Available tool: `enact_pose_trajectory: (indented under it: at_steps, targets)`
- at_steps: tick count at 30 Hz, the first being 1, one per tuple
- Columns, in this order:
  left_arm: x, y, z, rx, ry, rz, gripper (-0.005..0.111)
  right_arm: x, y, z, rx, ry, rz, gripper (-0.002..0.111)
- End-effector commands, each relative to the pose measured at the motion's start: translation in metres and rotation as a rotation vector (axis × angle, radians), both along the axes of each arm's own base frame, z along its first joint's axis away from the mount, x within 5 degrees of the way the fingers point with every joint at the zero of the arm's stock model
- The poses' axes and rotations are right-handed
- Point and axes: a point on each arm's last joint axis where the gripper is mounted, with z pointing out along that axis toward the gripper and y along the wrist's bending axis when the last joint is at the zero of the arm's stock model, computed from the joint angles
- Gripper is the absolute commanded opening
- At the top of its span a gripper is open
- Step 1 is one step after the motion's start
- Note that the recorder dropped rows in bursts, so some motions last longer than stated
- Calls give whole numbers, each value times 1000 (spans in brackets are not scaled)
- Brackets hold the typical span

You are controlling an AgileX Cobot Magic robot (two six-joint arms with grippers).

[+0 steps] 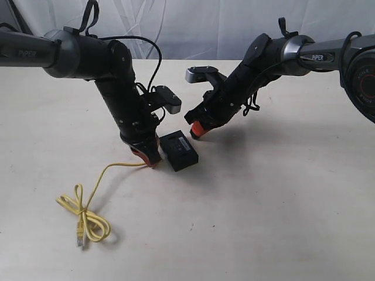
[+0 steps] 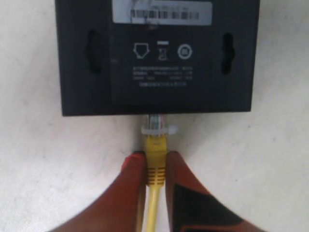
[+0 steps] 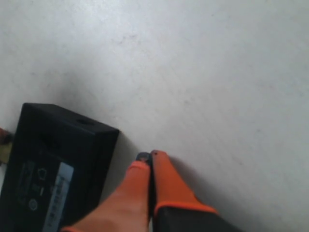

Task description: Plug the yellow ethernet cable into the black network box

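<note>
The black network box lies flat on the table with its white barcode label facing up. My left gripper is shut on the yellow ethernet cable just behind its clear plug, and the plug's tip touches the box's near edge. The rest of the cable trails left in loose loops with its other plug free. My right gripper hovers just right of the box, its orange fingers pressed together and empty.
The pale table spreads around the box. A white curtain hangs behind the far edge. Both black arms lean in over the table's middle.
</note>
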Motion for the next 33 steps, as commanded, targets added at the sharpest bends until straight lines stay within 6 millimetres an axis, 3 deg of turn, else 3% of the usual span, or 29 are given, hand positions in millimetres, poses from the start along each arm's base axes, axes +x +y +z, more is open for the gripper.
enact_pose_trajectory:
  at_steps: [1, 9, 33]
  targets:
    - [-1, -3, 6, -10, 4, 16, 0, -4, -4, -6, -34, 34, 43, -1]
    - [1, -4, 15, -38, -28, 32, 0, -7, -3, -5, -14, 62, 51, -1]
    - [0, -6, 6, -36, 2, 62, 0, -7, -3, -4, -8, 68, 53, -1]
